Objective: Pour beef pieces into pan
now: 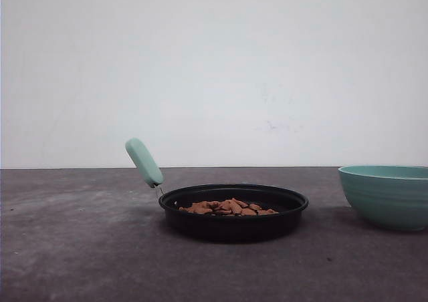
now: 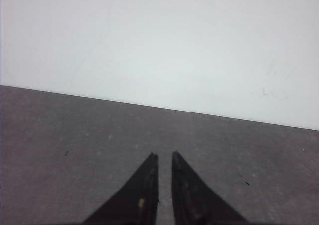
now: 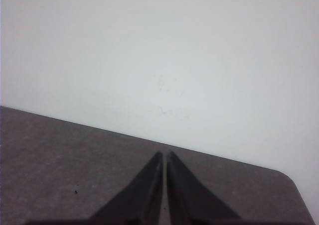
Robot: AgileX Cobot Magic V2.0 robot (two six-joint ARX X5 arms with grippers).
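Many beef pieces [image 1: 227, 208] lie in a low heap inside the pan [image 1: 233, 212], which sits flat on the table [image 1: 80, 248], well apart from the teal bowl [image 1: 386, 195] on my right side. Judged from that, the pour looks done. The chunks appear small, loose and light; they would scatter if tipped fast, so they are best moved by their container, not pinched singly. The pan looks stiff; its mint-green handle [image 1: 144, 162], angled upward toward my left side, is the natural hold. My left gripper [image 2: 164, 158] hangs over bare table with a narrow gap between the fingertips, grasping nothing. My right gripper [image 3: 165, 155] is likewise empty, tips almost touching, pointed at the wall [image 3: 159, 51].
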